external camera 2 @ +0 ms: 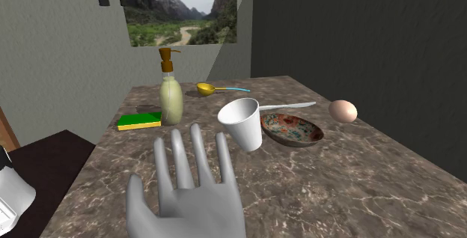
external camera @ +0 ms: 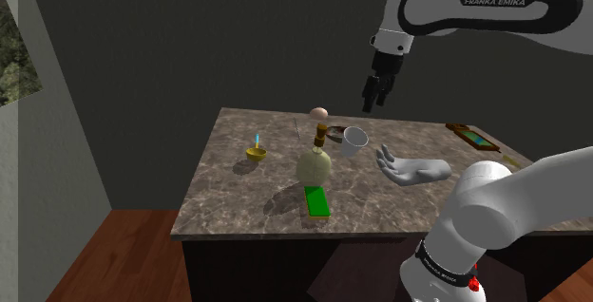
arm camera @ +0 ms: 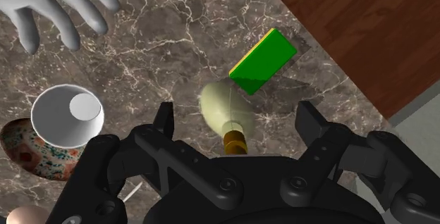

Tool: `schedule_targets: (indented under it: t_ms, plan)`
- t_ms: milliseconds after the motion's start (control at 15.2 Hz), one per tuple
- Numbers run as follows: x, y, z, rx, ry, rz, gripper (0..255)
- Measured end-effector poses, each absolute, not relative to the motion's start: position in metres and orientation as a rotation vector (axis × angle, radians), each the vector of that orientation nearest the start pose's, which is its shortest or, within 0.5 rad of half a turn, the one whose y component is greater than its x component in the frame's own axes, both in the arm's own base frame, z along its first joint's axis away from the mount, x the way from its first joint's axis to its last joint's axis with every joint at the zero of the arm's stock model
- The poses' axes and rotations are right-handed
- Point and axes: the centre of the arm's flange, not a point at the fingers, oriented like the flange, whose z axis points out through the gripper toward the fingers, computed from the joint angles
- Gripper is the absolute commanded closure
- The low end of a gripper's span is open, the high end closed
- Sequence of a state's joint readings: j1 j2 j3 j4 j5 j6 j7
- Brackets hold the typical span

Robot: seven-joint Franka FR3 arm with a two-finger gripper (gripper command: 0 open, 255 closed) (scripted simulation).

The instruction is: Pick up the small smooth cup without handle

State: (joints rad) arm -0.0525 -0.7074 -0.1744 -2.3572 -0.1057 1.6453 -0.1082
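The white cup [external camera 2: 242,123] sits tipped near the middle of the stone table [external camera 2: 359,191], right up against a painted bowl [external camera 2: 292,129]. In the second exterior view, a soap bottle [external camera 2: 171,94] stands to the cup's left and farther back, with a green sponge [external camera 2: 139,120] just beside it. A grey toy hand [external camera 2: 187,191] lies nearer. An egg [external camera 2: 343,111] lies to the bowl's right. The black gripper [external camera: 378,91] hangs high above the table, holding nothing. Its two fingers [arm camera: 164,120] are apart, with the soap bottle below between them.
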Motion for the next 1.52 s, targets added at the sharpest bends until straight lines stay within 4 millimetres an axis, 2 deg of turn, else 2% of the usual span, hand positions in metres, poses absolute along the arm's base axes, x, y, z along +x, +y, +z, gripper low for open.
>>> schedule_targets:
  t_ms: [924, 1056, 1518]
  plan:
    - [0.373, -0.241, 0.468, -3.123, 0.125, 0.036, 0]
    - [0.381, -0.267, 0.452, -3.123, 0.128, 0.039, 0]
    - [0.404, -0.341, 0.398, -3.121, 0.138, 0.05, 0]
